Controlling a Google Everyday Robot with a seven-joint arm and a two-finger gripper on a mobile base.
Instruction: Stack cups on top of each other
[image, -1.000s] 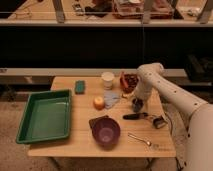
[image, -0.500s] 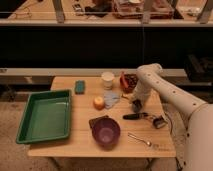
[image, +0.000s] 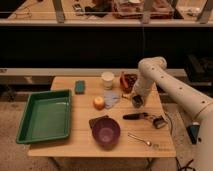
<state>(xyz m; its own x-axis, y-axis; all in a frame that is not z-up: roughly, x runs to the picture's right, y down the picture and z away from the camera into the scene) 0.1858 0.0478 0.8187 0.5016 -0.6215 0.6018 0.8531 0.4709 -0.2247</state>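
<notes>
Camera view: gripper (image: 138, 98) sits low over the steel cup (image: 135, 103) — its hold cannot be told — light blue cloth (image: 112, 98) lies near, toward the green tray (image: 44, 93).

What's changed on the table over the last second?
Nothing clearly moved. The gripper stays low over the table, just right of the light blue cloth; whether it holds anything cannot be told. The white cup, orange object, purple bowl and green tray are where they were.
</notes>
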